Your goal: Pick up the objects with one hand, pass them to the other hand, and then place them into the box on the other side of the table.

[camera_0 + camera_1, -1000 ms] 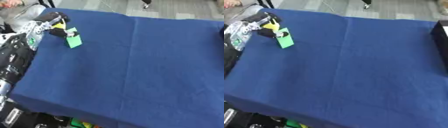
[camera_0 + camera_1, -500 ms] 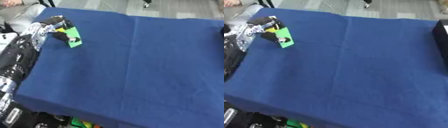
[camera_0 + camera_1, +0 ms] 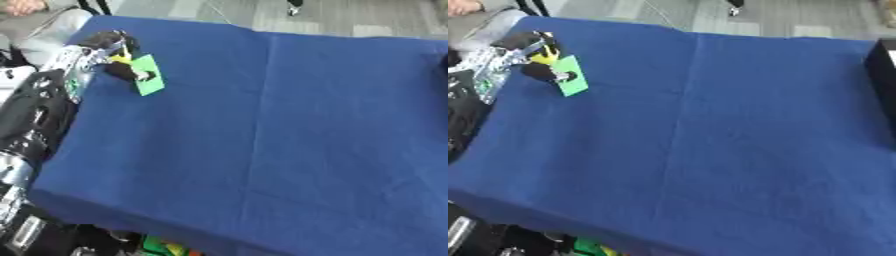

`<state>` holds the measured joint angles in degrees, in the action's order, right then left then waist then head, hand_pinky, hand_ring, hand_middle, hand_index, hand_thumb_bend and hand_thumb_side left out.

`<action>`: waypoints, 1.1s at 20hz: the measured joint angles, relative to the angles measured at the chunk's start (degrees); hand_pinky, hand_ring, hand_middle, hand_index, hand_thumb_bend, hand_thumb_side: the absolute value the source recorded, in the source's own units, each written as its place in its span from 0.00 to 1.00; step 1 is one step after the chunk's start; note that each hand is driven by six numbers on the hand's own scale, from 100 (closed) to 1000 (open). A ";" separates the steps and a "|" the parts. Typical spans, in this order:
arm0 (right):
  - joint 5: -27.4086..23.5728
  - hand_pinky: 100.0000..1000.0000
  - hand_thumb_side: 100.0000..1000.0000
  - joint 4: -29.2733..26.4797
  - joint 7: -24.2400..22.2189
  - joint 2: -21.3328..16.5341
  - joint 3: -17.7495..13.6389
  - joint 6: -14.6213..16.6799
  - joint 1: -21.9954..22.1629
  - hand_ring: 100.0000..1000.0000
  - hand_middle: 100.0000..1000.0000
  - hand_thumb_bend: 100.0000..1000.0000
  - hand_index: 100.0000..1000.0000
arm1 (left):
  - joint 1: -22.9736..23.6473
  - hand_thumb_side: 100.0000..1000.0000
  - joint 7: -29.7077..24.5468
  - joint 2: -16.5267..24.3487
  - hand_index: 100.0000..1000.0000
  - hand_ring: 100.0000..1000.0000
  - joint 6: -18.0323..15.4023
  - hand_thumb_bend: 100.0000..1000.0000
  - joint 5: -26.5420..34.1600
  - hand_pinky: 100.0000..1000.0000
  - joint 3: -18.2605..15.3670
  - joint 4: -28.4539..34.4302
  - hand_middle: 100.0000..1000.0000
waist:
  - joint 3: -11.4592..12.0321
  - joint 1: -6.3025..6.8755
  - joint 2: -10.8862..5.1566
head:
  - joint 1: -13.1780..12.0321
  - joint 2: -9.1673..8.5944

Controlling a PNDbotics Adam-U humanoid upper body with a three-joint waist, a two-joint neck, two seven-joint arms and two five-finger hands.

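My left hand point(image 3: 112, 55) is at the far left of the blue table, its fingers and thumb curled round a flat green object point(image 3: 146, 75) with a bit of yellow point(image 3: 119, 58) by the fingers. The green piece hangs tilted just above the cloth. A black box point(image 3: 884, 64) shows at the right edge of the table in the right eye view. My right hand is out of sight in both views.
The blue cloth point(image 3: 280, 130) covers the whole table. My black and silver left arm point(image 3: 35, 115) runs along the table's left edge. Coloured bits point(image 3: 166, 247) lie below the table's front edge. A person's hand and sleeve show at the far left corner.
The left hand with the green object has moved slightly toward the far left corner and come down a little. The camera has not shifted.
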<state>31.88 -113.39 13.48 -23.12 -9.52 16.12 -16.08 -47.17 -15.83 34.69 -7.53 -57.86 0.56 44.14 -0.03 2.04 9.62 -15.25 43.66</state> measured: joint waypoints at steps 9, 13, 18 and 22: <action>0.08 0.81 0.12 0.00 -0.78 0.54 0.02 -0.76 -0.63 0.82 0.76 0.00 1.00 | 0.32 0.41 -1.64 0.00 0.70 0.56 0.08 0.30 -1.43 0.71 -0.28 -0.64 0.54 | 0.08 -0.02 -0.01 | 0.00 0.00; 0.09 0.81 0.12 0.00 -0.94 0.55 0.03 -0.87 -0.64 0.82 0.76 0.00 1.00 | 0.63 0.30 -0.13 0.00 0.59 0.49 0.49 0.17 -0.44 0.68 -0.44 0.11 0.42 | 0.17 -0.07 -0.01 | 0.00 0.00; 0.16 0.81 0.08 0.00 -1.38 0.55 0.45 -0.49 -1.15 0.81 0.76 0.00 1.00 | 2.46 0.37 1.62 0.07 0.56 0.46 0.77 0.01 8.29 0.66 -1.76 6.12 0.39 | 0.43 -0.07 -0.01 | 0.24 0.01; 1.01 0.80 0.03 0.00 -2.36 0.50 1.61 0.52 -1.66 0.80 0.76 0.00 1.00 | 4.86 0.46 -1.27 0.74 0.54 0.45 0.75 0.00 21.32 0.66 -2.44 15.07 0.37 | 0.84 -0.07 -0.04 | 1.04 0.02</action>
<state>32.90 -113.39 11.13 -22.62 -7.91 16.64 -17.74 -42.32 -17.10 35.44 -6.78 -36.54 -1.88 59.21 0.81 1.97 9.59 -14.21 43.68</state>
